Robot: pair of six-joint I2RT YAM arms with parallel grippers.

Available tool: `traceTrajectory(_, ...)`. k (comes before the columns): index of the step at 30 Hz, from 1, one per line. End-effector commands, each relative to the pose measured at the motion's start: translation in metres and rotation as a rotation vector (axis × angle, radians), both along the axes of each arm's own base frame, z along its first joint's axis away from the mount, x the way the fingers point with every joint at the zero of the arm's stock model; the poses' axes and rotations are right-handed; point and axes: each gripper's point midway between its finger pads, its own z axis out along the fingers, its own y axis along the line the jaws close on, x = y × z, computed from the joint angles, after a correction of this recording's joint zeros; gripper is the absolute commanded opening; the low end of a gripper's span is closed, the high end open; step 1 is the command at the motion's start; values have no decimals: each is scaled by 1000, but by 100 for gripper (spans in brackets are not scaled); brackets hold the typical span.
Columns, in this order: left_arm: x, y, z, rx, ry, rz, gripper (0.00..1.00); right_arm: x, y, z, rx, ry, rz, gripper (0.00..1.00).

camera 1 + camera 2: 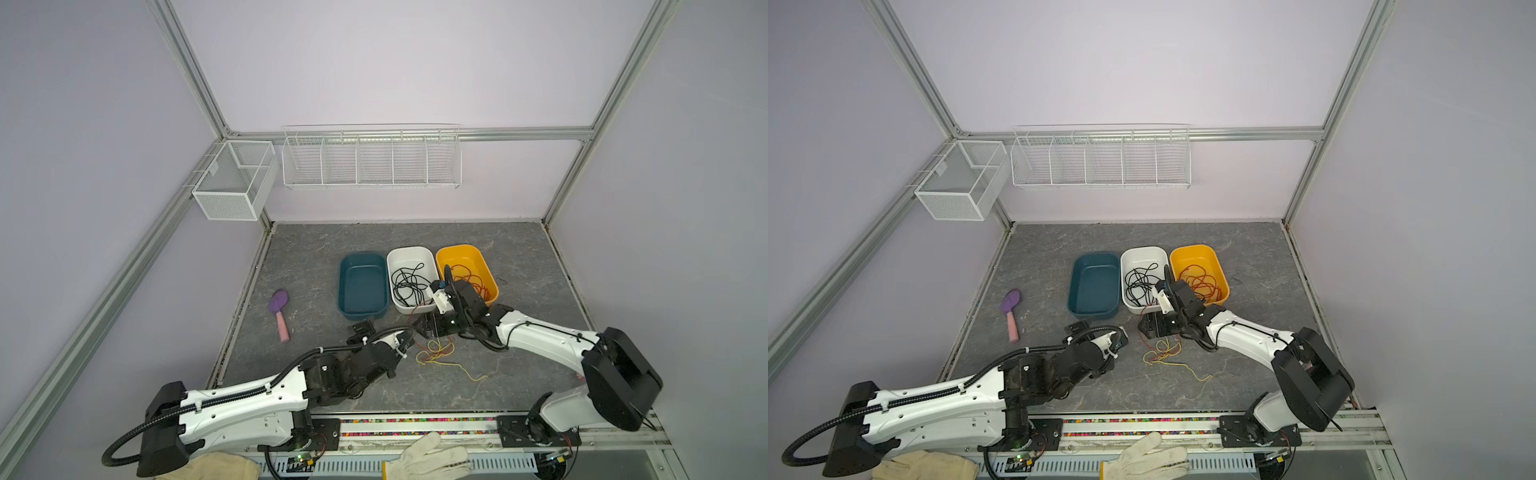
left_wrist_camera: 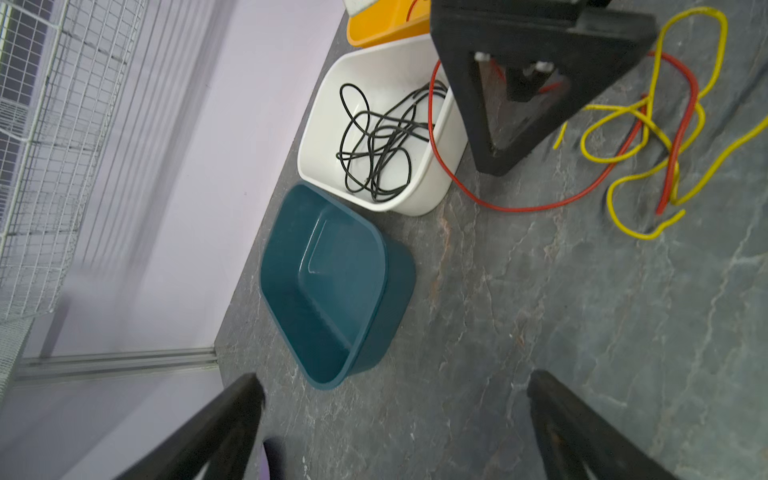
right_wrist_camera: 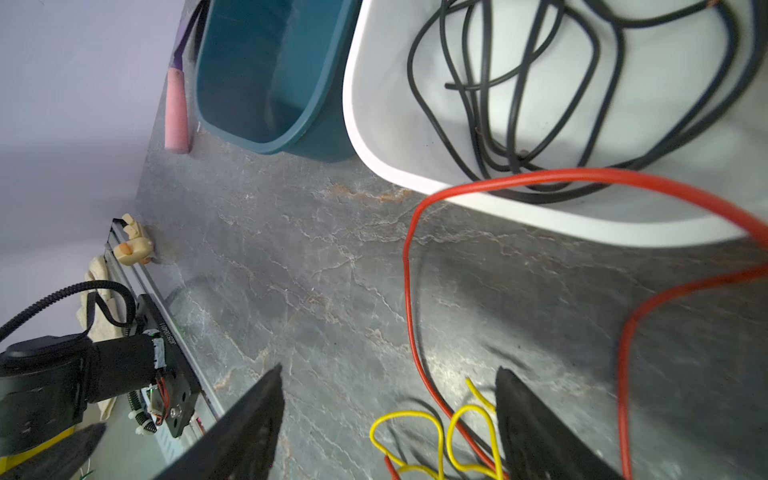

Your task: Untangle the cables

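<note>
Grey stone-look tabletop (image 1: 540, 257): fills the lower half of both top views.
tubs: row of three just below centre of both top views; teal tub (image 1: 362, 286) left, empty; white tub (image 1: 409, 255) middle; orange tub (image 1: 463, 253) right.
left gripper (image 2: 395, 377): jaws spread wide, nothing between, low over bare table just below the teal tub.
right gripper (image 3: 390, 370): jaws apart, pinching nothing; hangs over the knot, just below the white tub.
black cable (image 1: 409, 286): coiled in white tub, done.
red cable (image 1: 1200, 281): coiled in orange tub.
loose red cable (image 3: 407, 291): arcs over white tub's near rim, drops to the table, crosses the yellow; can't tell if it joins the orange-tub coil.
yellow cable (image 3: 405, 413): bare table, lower centre, looped with the loose red.
step: looks like last pair, red/yellow split, no grip on either yet.
next: one gripper pins yellow, other lifts red clear of the crossings; slow pull, thin wire snags.
</note>
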Motion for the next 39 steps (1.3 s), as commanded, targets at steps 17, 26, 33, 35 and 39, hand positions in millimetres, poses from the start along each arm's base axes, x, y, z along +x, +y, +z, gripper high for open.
traceTrajectory(17,-28,-14,-32,-7,86,-215,99,32,39,-25,-16,-40,-24,79)
traceTrajectory(26,-28,-15,-36,4,88,-220,99,33,43,-33,-28,-60,-22,69)
traceTrajectory(33,-29,-16,-37,1,93,-228,99,36,39,-44,-69,-71,-35,55)
traceTrajectory(35,-30,-17,-37,0,94,-231,99,37,39,-43,-68,-76,-38,50)
traceTrajectory(39,-30,-16,-38,2,94,-232,99,37,41,-41,-59,-81,-36,41)
